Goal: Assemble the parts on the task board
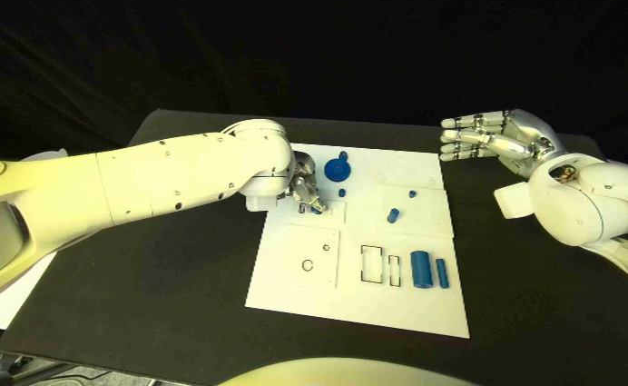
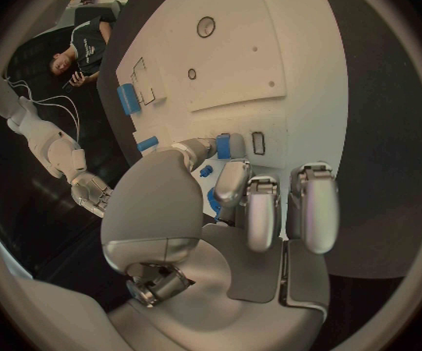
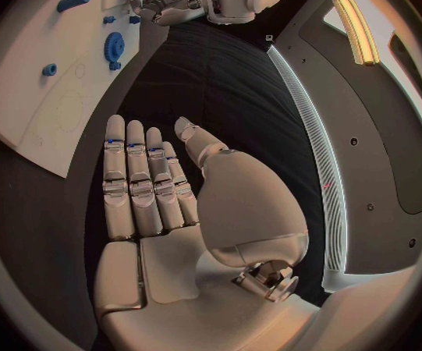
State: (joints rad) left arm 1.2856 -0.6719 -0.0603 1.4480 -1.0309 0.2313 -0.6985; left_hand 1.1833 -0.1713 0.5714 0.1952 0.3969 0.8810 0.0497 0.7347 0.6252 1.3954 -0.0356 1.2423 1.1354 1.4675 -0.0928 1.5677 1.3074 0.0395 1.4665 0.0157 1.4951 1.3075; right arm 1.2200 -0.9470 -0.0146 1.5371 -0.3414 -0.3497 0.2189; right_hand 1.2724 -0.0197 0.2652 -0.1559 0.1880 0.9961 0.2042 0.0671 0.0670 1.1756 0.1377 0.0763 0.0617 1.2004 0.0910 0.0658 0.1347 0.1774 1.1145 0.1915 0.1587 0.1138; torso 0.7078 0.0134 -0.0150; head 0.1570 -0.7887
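1. A flat white rectangular task board [image 1: 393, 250] is laid in the middle of the black surface [image 1: 157, 295].
2. The left robot hand [image 1: 305, 188] is placed at the board's left edge near its far corner, fingers curled down above the board.
3. In the left wrist view a small blue piece [image 2: 223, 146] is seen at the fingertips [image 2: 232, 181] of the left robot hand [image 2: 240, 210]; whether it is truly pinched or merely touched cannot be told.
4. The right robot hand [image 1: 495, 138] is held above the surface just beyond the board's far right corner, well apart from the parts; the fingers are stretched out straight side by side and nothing is held.
5. The same flat empty palm is shown in the right wrist view [image 3: 162, 203].
6. A blue round gear-like part [image 1: 338, 168] is found near the board's far edge, just beside the left robot hand.
7. A small blue peg [image 1: 341, 193] is seen just below the gear-like part.
8. A short blue cylinder [image 1: 393, 215] is set near the board's middle, and a tiny blue piece [image 1: 411, 193] a little beyond it.
9. A thick blue cylinder [image 1: 421, 269] and a thinner blue rod [image 1: 443, 273] are laid side by side near the board's right edge, towards the near end.
10. Rectangular outlined slots [image 1: 381, 265] are seen just left of those two; a small round hole [image 1: 308, 265] is seen further left.
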